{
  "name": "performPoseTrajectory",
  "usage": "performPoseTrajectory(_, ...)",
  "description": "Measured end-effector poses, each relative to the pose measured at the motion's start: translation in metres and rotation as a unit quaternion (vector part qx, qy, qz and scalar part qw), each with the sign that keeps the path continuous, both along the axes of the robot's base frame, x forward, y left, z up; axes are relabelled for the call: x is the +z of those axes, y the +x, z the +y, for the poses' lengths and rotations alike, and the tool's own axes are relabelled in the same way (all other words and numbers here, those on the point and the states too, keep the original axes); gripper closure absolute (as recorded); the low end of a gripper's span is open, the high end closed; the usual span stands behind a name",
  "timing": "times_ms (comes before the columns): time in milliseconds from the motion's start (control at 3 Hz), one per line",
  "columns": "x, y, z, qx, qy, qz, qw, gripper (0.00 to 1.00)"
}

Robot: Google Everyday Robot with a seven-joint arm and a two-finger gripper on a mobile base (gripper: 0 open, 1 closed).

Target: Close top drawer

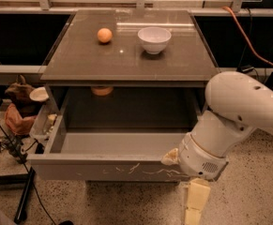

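The top drawer (112, 170) stands fully open, all closing left; my jaws, wide open, hang at five o'clock.

A single camera looks steeply down from the front, near the table (79, 62), the tool (195, 204) at bottom right.

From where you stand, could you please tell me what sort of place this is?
Probably a robotics test lab: loose cables on the speckled floor, a table holding an orange and a bowl, and the pincer hanging low before the open top drawer.
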State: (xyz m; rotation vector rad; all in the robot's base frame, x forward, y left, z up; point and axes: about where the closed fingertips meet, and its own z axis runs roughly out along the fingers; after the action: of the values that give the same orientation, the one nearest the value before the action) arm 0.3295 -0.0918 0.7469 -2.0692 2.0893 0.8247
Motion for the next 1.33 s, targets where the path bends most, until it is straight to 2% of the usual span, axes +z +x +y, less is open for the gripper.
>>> performPoseTrajectory(333, -0.006, -0.012, -0.003, -0.010, 0.010, 0.000, 0.9999, 0.00)
performPoseTrajectory(667, -0.044, -0.003, -0.012, 0.006, 0.040, 0.008, 0.9991, 0.00)
performPoseTrajectory(1000, -0.085, 0.019, -0.019, 0.024, 0.039, 0.013, 0.9989, 0.00)
performPoseTrajectory(1333, -0.108, 0.042, -0.027, 0.027, 0.007, 0.001, 0.9996, 0.00)
